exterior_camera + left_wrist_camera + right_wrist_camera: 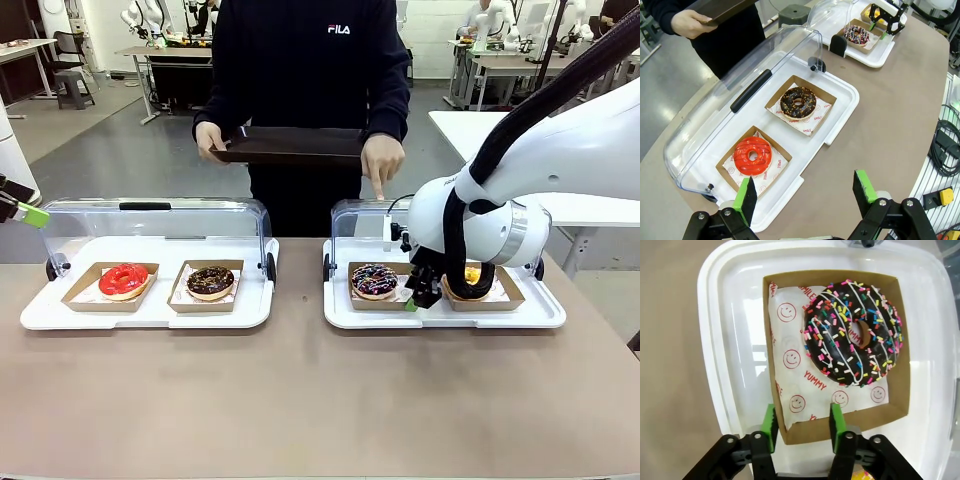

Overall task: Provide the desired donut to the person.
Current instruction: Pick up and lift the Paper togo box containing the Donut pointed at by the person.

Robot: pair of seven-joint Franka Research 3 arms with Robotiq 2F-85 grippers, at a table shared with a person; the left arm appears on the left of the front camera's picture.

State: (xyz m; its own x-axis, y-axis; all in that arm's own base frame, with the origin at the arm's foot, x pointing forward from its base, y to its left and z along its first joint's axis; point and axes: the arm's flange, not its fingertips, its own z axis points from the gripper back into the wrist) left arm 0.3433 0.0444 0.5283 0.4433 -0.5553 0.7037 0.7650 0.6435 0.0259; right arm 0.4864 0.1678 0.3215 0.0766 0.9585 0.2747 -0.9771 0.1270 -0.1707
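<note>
Nearest me, my left gripper (804,181) hangs over the counter (300,400), jaws spread wide and holding nothing. My right gripper (803,416) is down in the right-hand display tray (440,318). Its jaws are part-spread astride a wall of the cardboard box (767,340) that carries the sprinkled chocolate donut (832,330), not yet pinching it. I'd keep one pad inside and one outside, clear of the icing, squeeze firmly, then lift level. Beyond, the person's hand (382,158) points down at that case beside a dark serving tray (290,146).
</note>
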